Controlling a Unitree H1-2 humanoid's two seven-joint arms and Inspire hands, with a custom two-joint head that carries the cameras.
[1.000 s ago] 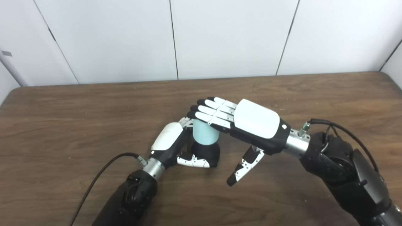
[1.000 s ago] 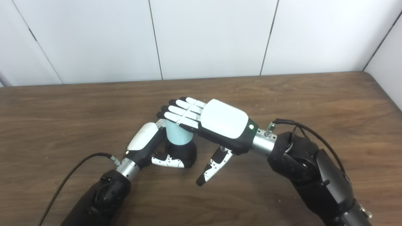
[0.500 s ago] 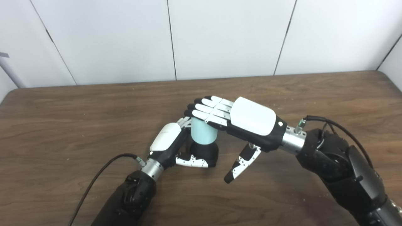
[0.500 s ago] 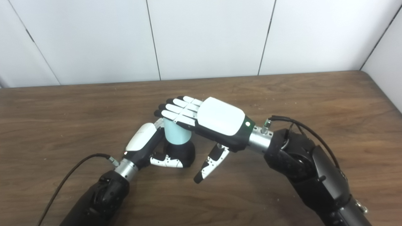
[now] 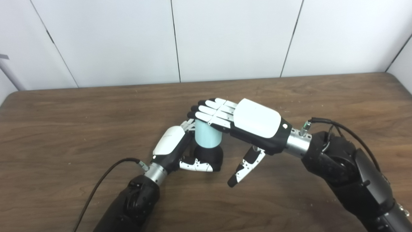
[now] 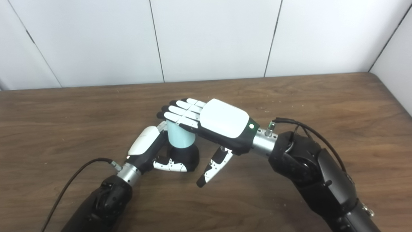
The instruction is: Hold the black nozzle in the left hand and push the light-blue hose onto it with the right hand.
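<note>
Since a second ago your right hand [image 5: 248, 124] has crept left and lies flat, fingers straight, holding nothing, on the light-blue hose [image 5: 208, 137]. That hose stands on the black nozzle [image 5: 209, 157], gripped by your left hand [image 5: 173, 149]; seating depth is probably partial.

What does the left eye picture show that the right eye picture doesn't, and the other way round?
Only the left eye view shows the table's rounded left corner and a grey strip on the wall.

The right eye view shows more of the side wall beyond the table's right edge.

Both show the left hand gripping the black nozzle, and the right hand lying flat on top of the light-blue hose.
</note>
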